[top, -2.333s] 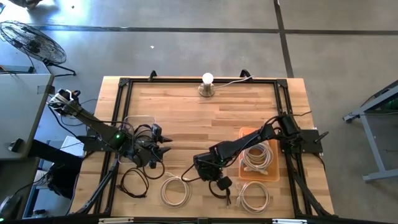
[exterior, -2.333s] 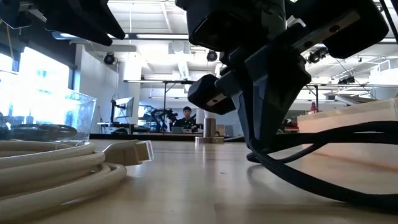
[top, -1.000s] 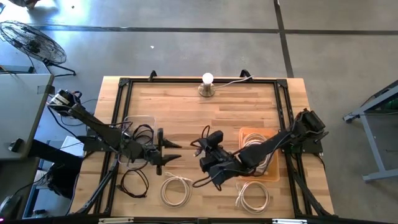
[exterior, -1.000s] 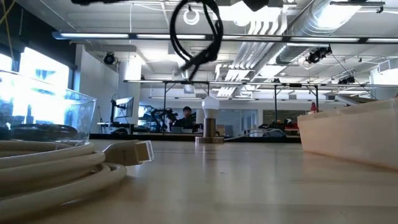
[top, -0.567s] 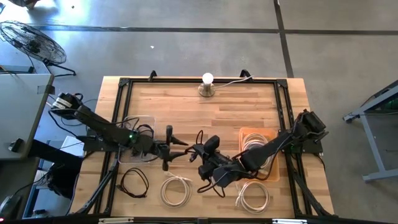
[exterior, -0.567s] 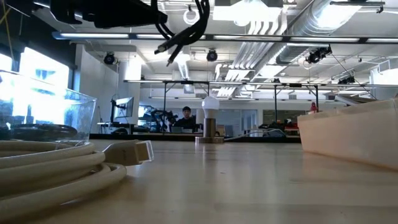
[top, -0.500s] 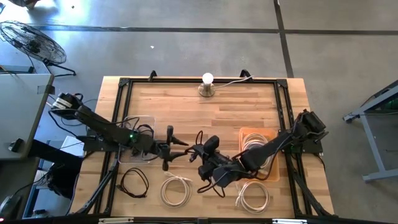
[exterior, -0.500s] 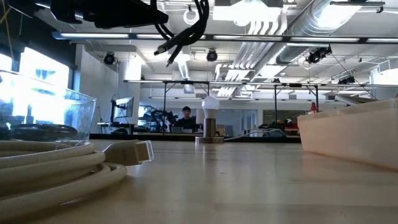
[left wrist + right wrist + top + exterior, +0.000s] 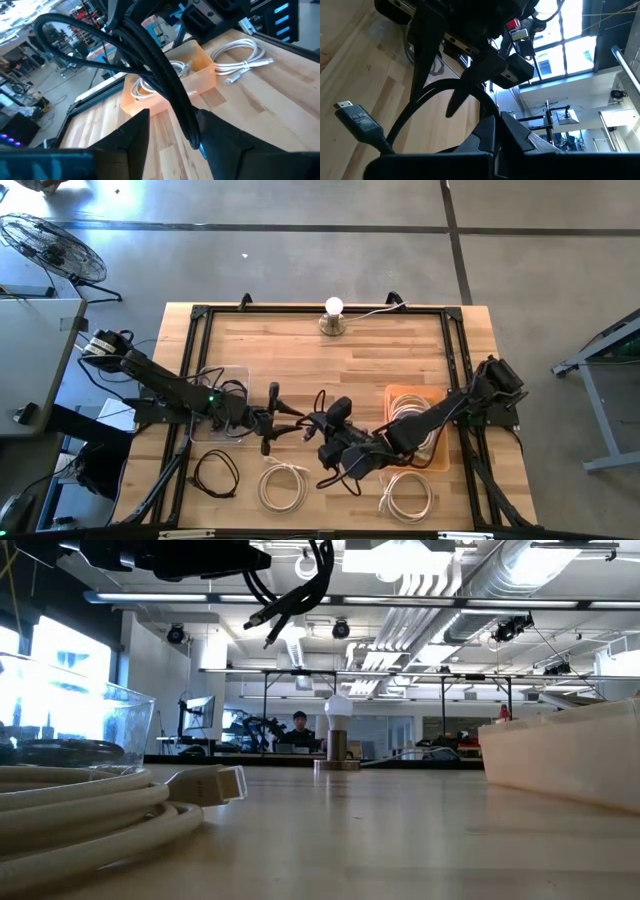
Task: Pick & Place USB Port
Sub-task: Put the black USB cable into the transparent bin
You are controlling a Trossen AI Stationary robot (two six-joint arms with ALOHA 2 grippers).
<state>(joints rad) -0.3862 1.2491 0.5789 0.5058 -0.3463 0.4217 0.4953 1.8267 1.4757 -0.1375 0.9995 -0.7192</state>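
Right tool [image 9: 335,442] pinching the black cable [image 9: 322,402] in mid-air at centre frame, presenting it for a handover. Left tool [image 9: 282,417] spreading around that cable's doubled strands [image 9: 165,85], likely taking over for the clear bin [image 9: 222,385] at centre left. Farther right, orange tray [image 9: 394,394] holding white cables on the counter [image 9: 300,350].
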